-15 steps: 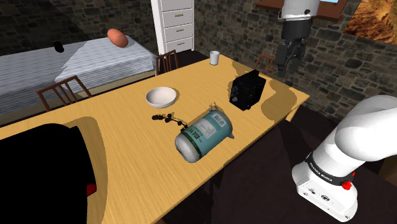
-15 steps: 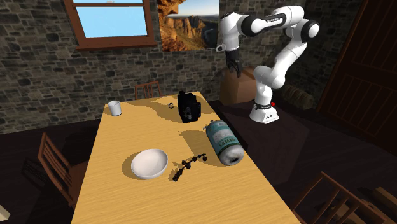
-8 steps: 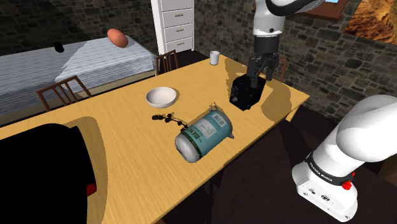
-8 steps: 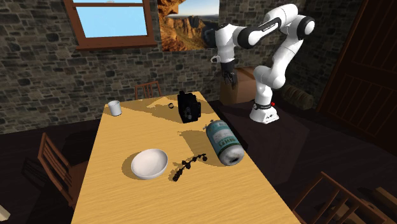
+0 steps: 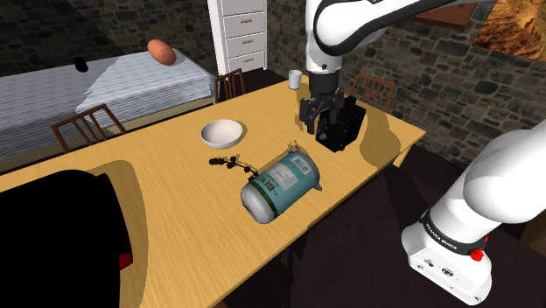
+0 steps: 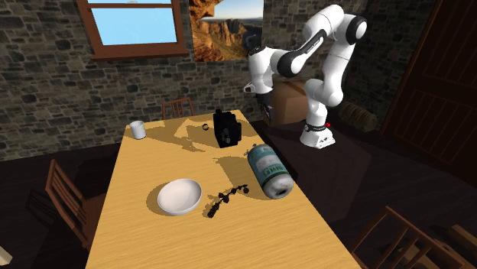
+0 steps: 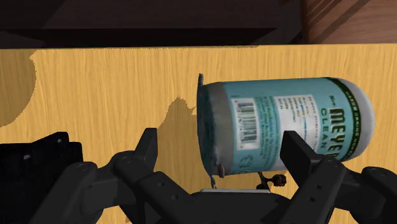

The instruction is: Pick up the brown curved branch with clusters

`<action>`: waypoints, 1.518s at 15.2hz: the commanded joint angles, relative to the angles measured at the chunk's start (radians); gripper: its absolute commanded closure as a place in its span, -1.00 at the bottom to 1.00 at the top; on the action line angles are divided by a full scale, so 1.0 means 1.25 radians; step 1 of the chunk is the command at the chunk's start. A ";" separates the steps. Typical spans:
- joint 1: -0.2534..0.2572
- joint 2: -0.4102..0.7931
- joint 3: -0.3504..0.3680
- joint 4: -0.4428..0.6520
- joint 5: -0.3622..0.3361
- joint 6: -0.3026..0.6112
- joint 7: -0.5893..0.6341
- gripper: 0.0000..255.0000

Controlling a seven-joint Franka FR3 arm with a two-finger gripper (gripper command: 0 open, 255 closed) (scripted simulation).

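The brown curved branch with dark clusters [image 5: 229, 163] lies flat on the wooden table [image 5: 175, 219], between a white bowl and a teal can. In the second exterior view the branch [image 6: 225, 199] rests just left of the can. My gripper [image 5: 317, 122] hangs open above the table beside a black box, well to the right of the branch in the shoulder view. It shows in the second exterior view [image 6: 264, 109] near the table's far right corner. In the wrist view the fingers [image 7: 147, 147] stand wide apart with nothing between them, and a dark bit of the branch [image 7: 274, 181] peeks past the can.
The teal labelled can [image 5: 282, 184] lies on its side between gripper and branch. The black box [image 5: 343, 124] stands right by the gripper. A white bowl [image 5: 220, 133] and a white cup [image 5: 296, 79] sit farther back. Chairs [image 5: 86, 125] line the table's far side.
The arm has swung from beyond the table's end to the shoulder view's left and downward. The gripper now hangs over the table beside the black box. The objects have not moved.
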 commanded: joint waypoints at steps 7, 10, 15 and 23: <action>0.018 0.246 0.053 0.138 -0.049 0.118 0.124 -1.00; 0.032 0.341 0.060 0.208 -0.081 0.144 0.172 -1.00; 0.065 0.502 0.057 0.347 -0.135 0.164 0.245 -1.00; 0.137 0.768 0.027 0.643 -0.201 0.132 0.326 -1.00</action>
